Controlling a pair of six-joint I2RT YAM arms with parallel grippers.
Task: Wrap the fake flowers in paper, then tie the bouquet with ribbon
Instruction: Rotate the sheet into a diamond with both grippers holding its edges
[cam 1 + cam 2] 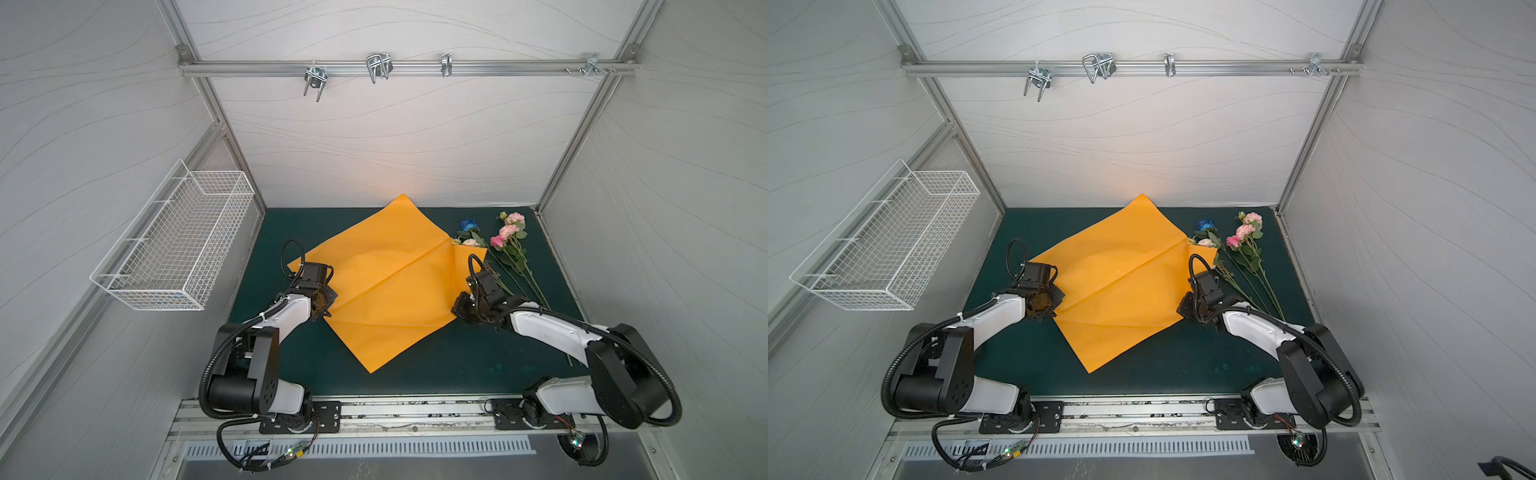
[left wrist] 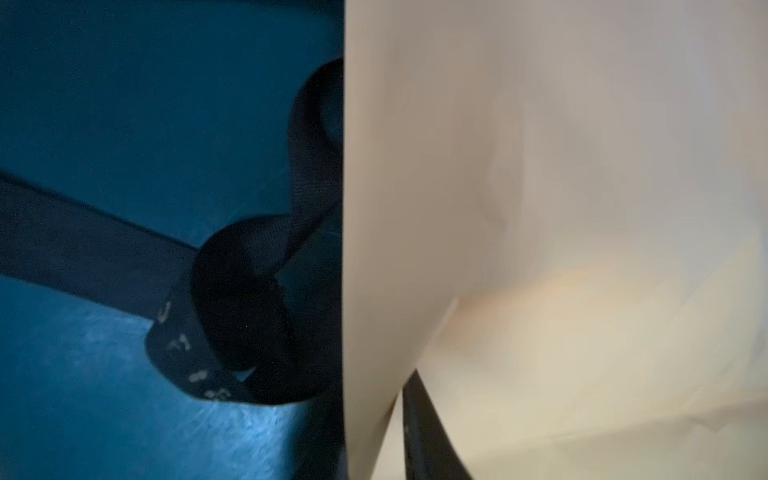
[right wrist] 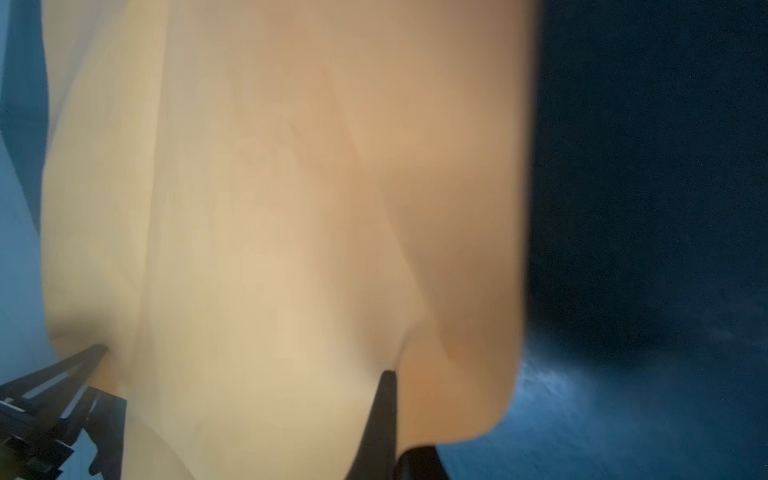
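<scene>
The bouquet of fake flowers point(image 1: 505, 241) point(image 1: 1239, 241) lies loose on the mat at the back right: pink blooms, one blue rose, thin stems. An orange wrapping paper point(image 1: 395, 282) point(image 1: 1121, 286) is spread across the middle. My left gripper point(image 1: 330, 309) point(image 1: 1059, 309) is at the paper's left edge, and in the left wrist view the paper point(image 2: 540, 166) folds down beside one dark finger point(image 2: 424, 436). My right gripper point(image 1: 456, 311) point(image 1: 1181, 311) is shut on the paper's right corner; the sheet point(image 3: 291, 208) drapes round its finger point(image 3: 380, 424). Neither gripper touches the flowers.
A black lettered ribbon point(image 2: 232, 299) lies looped on the green mat point(image 1: 457, 365) beside the paper's left edge. A white wire basket point(image 1: 174, 245) hangs on the left wall. Metal hooks point(image 1: 378, 66) hang from the rail at the back.
</scene>
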